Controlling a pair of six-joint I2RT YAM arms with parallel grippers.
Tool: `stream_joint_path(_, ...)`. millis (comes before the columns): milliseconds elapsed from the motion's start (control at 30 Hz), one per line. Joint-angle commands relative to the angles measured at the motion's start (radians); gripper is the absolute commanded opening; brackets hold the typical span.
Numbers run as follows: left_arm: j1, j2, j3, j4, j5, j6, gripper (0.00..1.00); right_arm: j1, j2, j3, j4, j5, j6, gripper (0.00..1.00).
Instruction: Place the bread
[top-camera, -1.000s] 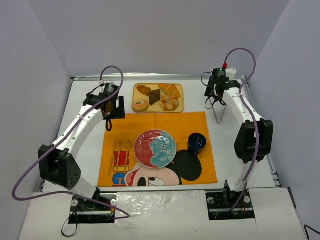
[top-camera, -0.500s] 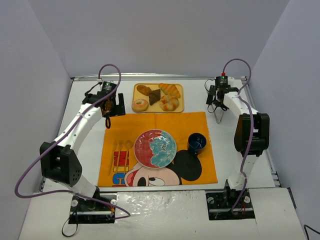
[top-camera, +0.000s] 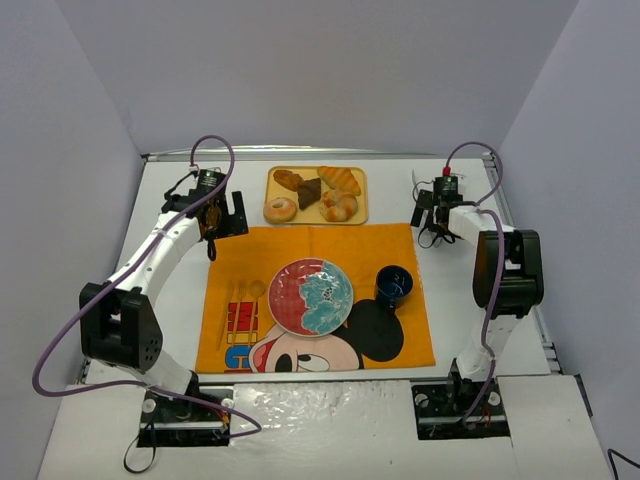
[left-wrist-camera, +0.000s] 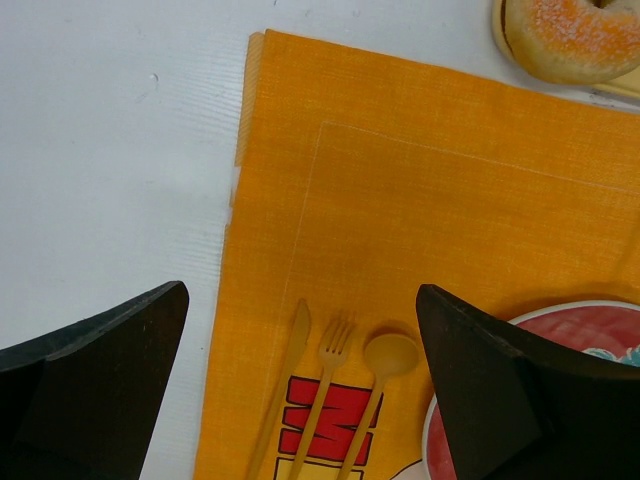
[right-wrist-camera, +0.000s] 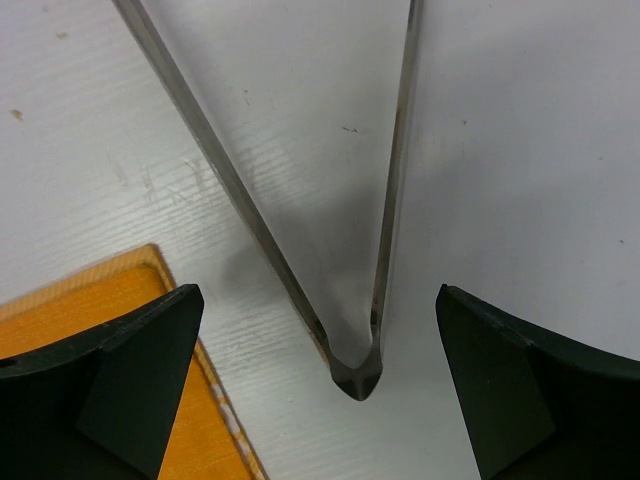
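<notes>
The bread (top-camera: 340, 206), a knotted golden bun, lies at the right front of the yellow tray (top-camera: 366, 200) at the back of the table. My left gripper (top-camera: 210, 240) is open and empty over the left edge of the orange placemat (top-camera: 310, 250), left of the tray. In the left wrist view, it (left-wrist-camera: 300, 400) hangs above the wooden cutlery (left-wrist-camera: 330, 390). My right gripper (top-camera: 432, 232) is open and low over the table right of the tray. In the right wrist view, it (right-wrist-camera: 320, 390) straddles the hinge end of the metal tongs (right-wrist-camera: 355, 370). The red and blue plate (top-camera: 311, 297) sits on the placemat.
The tray also holds a ring donut (top-camera: 280, 210), a croissant (top-camera: 341, 180) and a dark chocolate piece (top-camera: 309, 192). The donut shows in the left wrist view (left-wrist-camera: 570, 35). A blue cup (top-camera: 393, 284) stands right of the plate. Grey walls close in the table on three sides.
My right gripper has come down and forward over the tongs, its arm folding lower. My left gripper has shifted slightly back and left. The pastries have not moved.
</notes>
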Motion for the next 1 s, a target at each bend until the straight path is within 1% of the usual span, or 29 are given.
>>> stream_joint_path(0, 0.006, -0.016, 0.022, 0.063, 0.018, -0.017, 0.97, 0.009, -0.083, -0.013, 0.142, 0.014, -0.032, 1.00)
stream_joint_path(400, 0.014, -0.022, 0.031, 0.063, 0.019, 0.009, 0.97, 0.009, 0.028, 0.011, 0.237, 0.011, -0.044, 1.00)
stream_joint_path(533, 0.014, -0.021, 0.029, 0.067, 0.021, 0.009, 0.97, 0.009, 0.069, 0.058, 0.226, 0.000, -0.055, 1.00)
stream_joint_path(767, 0.016, -0.013, 0.028, 0.081, 0.028, 0.012, 0.97, 0.001, 0.094, 0.116, 0.212, 0.059, -0.074, 1.00)
stream_joint_path(967, 0.019, -0.007, 0.025, 0.086, 0.031, 0.016, 0.97, -0.009, 0.129, 0.186, 0.187, 0.081, -0.080, 1.00)
